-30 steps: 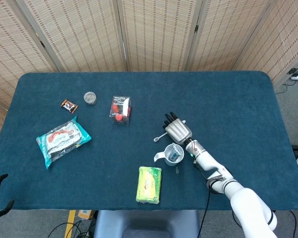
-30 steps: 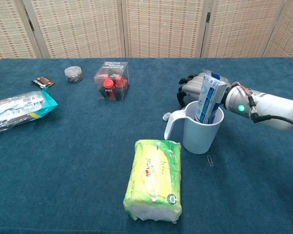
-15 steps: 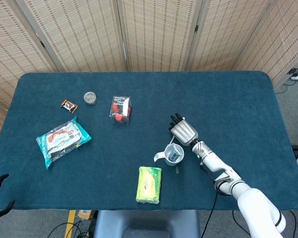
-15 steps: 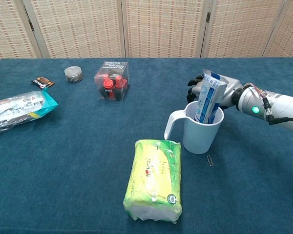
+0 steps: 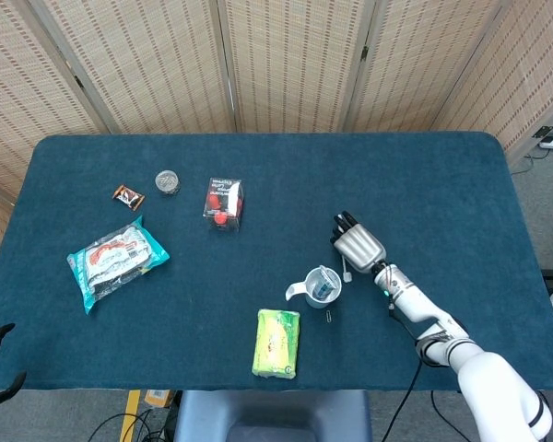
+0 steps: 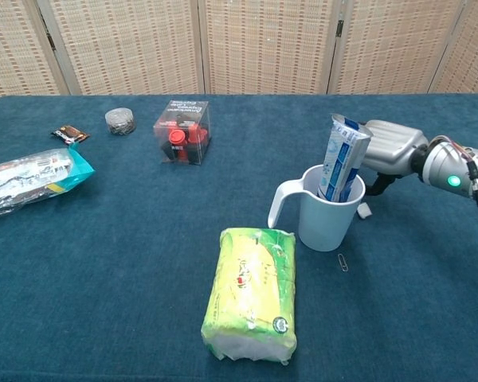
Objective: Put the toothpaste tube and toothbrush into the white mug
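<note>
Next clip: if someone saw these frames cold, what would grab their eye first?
Probably the toothpaste tube standing tilted in the white mug near the table's front middle, with the right hand just to its right, holding what looks like the white toothbrush, head down by the mug. Next, the bright green packet lying in front of the mug, and the clear box of red items further back left.
</note>
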Motion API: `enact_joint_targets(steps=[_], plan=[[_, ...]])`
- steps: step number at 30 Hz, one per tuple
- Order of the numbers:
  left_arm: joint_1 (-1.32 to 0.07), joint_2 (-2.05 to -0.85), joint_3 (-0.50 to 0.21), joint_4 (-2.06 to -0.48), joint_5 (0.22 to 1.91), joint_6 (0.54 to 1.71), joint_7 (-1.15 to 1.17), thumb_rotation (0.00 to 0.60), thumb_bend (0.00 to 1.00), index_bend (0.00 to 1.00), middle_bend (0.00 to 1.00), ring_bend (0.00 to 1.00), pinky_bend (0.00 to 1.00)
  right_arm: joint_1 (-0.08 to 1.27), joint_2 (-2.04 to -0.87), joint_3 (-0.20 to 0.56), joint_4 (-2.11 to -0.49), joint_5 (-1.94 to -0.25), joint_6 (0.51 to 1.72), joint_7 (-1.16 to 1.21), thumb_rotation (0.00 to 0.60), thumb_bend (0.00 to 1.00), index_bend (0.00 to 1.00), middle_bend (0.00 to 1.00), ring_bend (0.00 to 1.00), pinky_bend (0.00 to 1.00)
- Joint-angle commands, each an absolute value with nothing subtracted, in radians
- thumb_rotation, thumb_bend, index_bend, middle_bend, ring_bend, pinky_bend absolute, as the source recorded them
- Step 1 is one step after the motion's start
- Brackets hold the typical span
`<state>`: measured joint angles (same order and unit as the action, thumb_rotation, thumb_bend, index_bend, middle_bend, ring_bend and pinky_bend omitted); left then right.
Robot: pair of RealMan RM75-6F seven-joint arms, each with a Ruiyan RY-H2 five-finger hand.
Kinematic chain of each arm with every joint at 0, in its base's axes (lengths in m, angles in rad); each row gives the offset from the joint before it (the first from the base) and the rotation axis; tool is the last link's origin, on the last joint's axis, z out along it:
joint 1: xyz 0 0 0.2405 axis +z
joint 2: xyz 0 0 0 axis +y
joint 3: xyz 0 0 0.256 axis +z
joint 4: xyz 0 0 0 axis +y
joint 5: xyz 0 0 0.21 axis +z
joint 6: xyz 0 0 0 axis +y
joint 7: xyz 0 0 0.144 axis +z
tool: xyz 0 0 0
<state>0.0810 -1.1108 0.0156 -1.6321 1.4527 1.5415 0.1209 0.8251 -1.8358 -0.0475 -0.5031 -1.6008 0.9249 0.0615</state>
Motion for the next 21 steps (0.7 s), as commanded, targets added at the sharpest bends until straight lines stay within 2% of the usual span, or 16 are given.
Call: enact_joint_targets(steps=[1, 6, 16, 21], plan=[[0.079, -1.112, 0.015, -1.633, 1.454, 1.538, 0.123, 0.6, 0.31, 0.19, 0.04, 0.04, 0.13, 0.811, -1.818, -0.055, -0.515, -1.605, 0.934, 0.06, 0.6, 0.32, 0.48, 0.33, 0.11, 0.11], [0.073, -1.115, 0.016, -1.639, 1.462, 1.535, 0.131, 0.6, 0.31, 0.19, 0.04, 0.04, 0.13, 0.811, -1.818, -0.052, -0.513, -1.607, 0.937, 0.058, 0.6, 0.31, 0.48, 0.33, 0.11, 0.11], [0.077, -1.11, 0.017, -1.646, 1.454, 1.536, 0.139, 0.6, 0.31, 0.19, 0.04, 0.04, 0.13, 0.825, -1.866, -0.048, -0.443, -1.619, 0.944, 0.062, 0.6, 0.23, 0.46, 0.33, 0.11, 0.11], [0.078, -1.109, 0.017, -1.645, 1.452, 1.536, 0.138, 0.6, 0.31, 0.19, 0.04, 0.04, 0.13, 0.831, -1.889, -0.052, -0.398, -1.627, 0.946, 0.068, 0.6, 0.23, 0.46, 0.33, 0.11, 0.11]])
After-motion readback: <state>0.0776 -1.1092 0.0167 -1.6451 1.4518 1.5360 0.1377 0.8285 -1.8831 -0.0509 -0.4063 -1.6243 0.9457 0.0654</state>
